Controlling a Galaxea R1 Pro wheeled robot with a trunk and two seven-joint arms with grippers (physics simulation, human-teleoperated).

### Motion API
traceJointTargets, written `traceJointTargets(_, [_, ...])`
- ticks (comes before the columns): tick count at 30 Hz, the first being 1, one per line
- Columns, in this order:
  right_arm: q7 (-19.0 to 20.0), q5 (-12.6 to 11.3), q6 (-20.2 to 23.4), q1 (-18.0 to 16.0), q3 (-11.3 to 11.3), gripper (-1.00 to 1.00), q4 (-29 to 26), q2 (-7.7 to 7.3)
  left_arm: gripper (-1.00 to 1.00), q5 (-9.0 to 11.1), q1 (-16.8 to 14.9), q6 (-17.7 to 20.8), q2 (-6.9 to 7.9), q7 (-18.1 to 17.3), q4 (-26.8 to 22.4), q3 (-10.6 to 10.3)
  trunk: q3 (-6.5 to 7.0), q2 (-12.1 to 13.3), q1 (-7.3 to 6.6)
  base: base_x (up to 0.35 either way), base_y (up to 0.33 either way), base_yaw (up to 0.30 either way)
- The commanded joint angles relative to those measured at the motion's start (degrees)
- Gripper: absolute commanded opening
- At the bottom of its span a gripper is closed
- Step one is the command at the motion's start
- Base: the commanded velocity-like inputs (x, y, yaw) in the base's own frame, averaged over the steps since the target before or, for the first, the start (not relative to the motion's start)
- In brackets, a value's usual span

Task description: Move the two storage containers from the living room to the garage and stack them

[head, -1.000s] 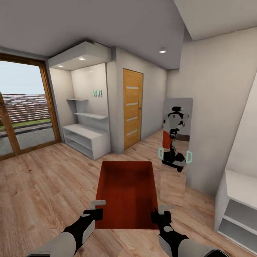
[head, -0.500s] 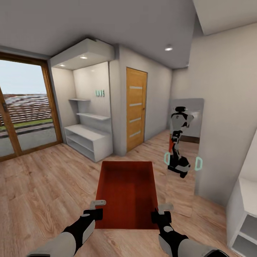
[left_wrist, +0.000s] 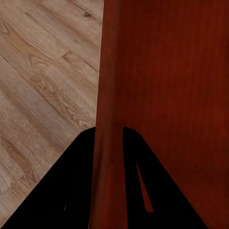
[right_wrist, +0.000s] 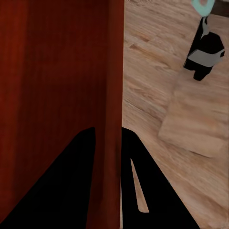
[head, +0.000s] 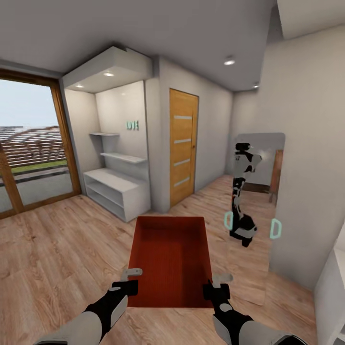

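Red-orange storage container [head: 170, 261] hangs above the wood-plank floor [head: 57, 249], carried between both arms. Wrist views show each wall pinched: left gripper [left_wrist: 109, 138] and right gripper [right_wrist: 108, 133] fingers clamped. Beyond stands a mirror [head: 251, 211].

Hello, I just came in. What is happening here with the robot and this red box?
The robot is carrying one red-orange rectangular open-top storage container in front of itself, held above the light wood-plank floor. The left gripper is clamped on the left wall of the container and the right gripper on the right wall. Ahead stand an orange wooden door, white shelves and a tall wall mirror that reflects the robot. The container is empty.
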Motion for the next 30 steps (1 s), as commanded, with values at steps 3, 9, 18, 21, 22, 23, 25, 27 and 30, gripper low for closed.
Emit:
traceJointTargets(3, [-0.09,0.66,-0.76,-0.09,-4.21,-1.0,-0.2,0.03,-1.0,-0.25,0.01,0.31,1.32,1.47,-0.03,1.28,-0.09,-0.07,0.04,0.322,0.0,0.0])
traceJointTargets(9, [-0.08,0.62,-0.75,-0.06,-4.21,-1.0,-0.2,0.03,-1.0,-0.22,0.01,0.31,1.32,1.47,-0.03,1.28,-0.09,-0.07,0.04,0.322,0.0,0.0])
traceJointTargets(18, [-0.09,0.59,-0.76,-0.1,-4.21,-1.0,-0.2,0.03,-1.0,-0.23,0.01,0.31,1.32,1.47,-0.03,1.28,-0.09,-0.07,0.04,0.322,0.067,0.0])
traceJointTargets(21, [-0.08,0.62,-0.74,-0.1,-4.21,-1.0,-0.2,0.03,-1.0,-0.24,0.01,0.31,1.32,1.47,-0.03,1.28,-0.09,-0.07,0.04,0.322,0.107,0.0])
traceJointTargets(22, [-0.08,0.64,-0.75,-0.1,-4.21,-1.0,-0.2,0.03,-1.0,-0.23,0.01,0.31,1.32,1.47,-0.03,1.28,-0.09,-0.07,0.04,0.322,0.114,0.0])
traceJointTargets(23, [-0.08,0.65,-0.75,-0.1,-4.21,-1.0,-0.2,0.03,-1.0,-0.23,0.01,0.31,1.32,1.47,-0.03,1.28,-0.09,-0.07,0.04,0.322,0.116,0.0])
traceJointTargets(25, [-0.08,0.66,-0.76,-0.1,-4.21,-1.0,-0.2,0.03,-1.0,-0.22,0.01,0.31,1.32,1.47,-0.03,1.28,-0.09,-0.07,0.04,0.322,0.117,0.0])
traceJointTargets(27, [-0.08,0.64,-0.77,-0.1,-4.21,-1.0,-0.19,0.03,-1.0,-0.22,0.01,0.31,1.32,1.47,-0.03,1.28,-0.09,-0.07,0.04,0.322,0.12,-0.036])
traceJointTargets(30, [-0.08,0.6,-0.79,-0.1,-4.21,-1.0,-0.2,0.03,-1.0,-0.23,0.01,0.31,1.32,1.47,-0.03,1.28,-0.09,-0.07,0.04,0.322,0.138,-0.181])
